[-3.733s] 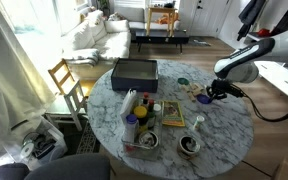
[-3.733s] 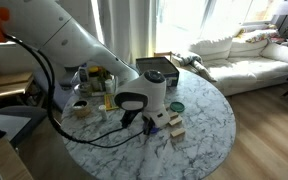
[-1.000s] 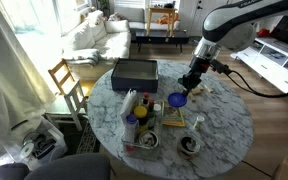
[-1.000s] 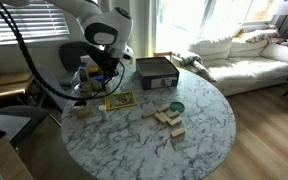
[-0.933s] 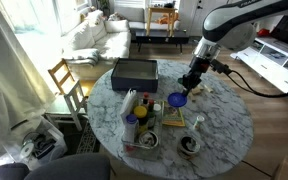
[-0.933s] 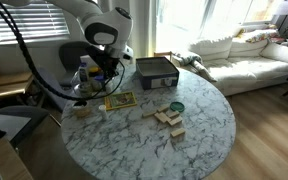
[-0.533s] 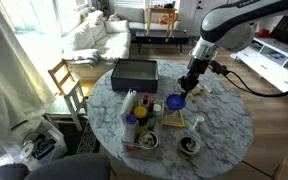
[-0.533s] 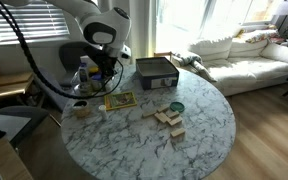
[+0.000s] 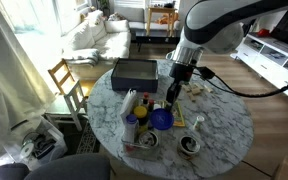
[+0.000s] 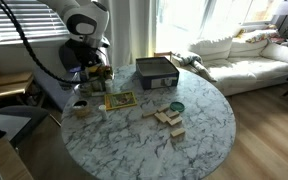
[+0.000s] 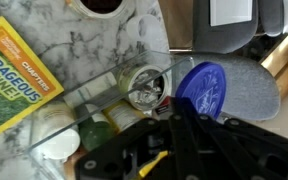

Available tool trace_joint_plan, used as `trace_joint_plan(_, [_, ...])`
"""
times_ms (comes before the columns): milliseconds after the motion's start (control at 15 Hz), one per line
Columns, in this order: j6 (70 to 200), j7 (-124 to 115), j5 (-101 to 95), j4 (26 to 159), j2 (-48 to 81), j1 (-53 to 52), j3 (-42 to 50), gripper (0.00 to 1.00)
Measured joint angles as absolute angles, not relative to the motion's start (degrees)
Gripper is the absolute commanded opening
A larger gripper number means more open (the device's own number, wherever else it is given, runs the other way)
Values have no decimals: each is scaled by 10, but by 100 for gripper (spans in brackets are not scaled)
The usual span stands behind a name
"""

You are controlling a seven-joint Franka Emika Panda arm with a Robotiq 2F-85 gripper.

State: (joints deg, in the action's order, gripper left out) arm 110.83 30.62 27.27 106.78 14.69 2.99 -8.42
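My gripper [image 9: 167, 106] is shut on the edge of a round blue lid [image 9: 161, 120]. It hangs over the clear plastic bin [image 9: 131, 146] of jars and bottles at the table's near side. In the wrist view the blue lid [image 11: 206, 88] sticks out past the gripper [image 11: 182, 108], above the bin's edge. Just beside the lid stands an open tin [image 11: 148, 85] with shiny contents. A yellow National Geographic book [image 11: 14, 72] lies flat on the marble nearby. In an exterior view the gripper and the lid can be seen.
A black box [image 9: 134, 72] sits at the far side of the round marble table [image 9: 224, 125]. Wooden blocks [image 10: 169, 118] and a small green lid [image 10: 176, 106] lie mid-table. A dark-filled cup [image 9: 189, 145] stands near the edge. A wooden chair [image 9: 66, 82] stands beside the table.
The arm has carried the blue lid away from the wooden blocks, across the book, to over the clear bin. The gripper stayed shut on it.
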Motion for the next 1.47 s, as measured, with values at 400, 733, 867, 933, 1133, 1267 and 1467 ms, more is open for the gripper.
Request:
trace_joint_plan(400, [1121, 309, 256, 1068, 166, -8, -93, 1])
trace_joint_plan(733, [1172, 309, 250, 1068, 188, -9, -93, 1])
trace_joint_plan(867, [1195, 309, 249, 1068, 196, -9, -93, 1])
trace_joint_plan(933, [1207, 309, 245, 1068, 200, -9, -93, 1])
trace_joint_plan(1133, [1242, 307, 229, 1068, 211, -9, -93, 1])
trace_joint_plan(1267, [1256, 305, 215, 1068, 218, -10, -93, 1])
trace_joint_plan(1467, [1266, 304, 198, 1068, 226, -12, -95, 1])
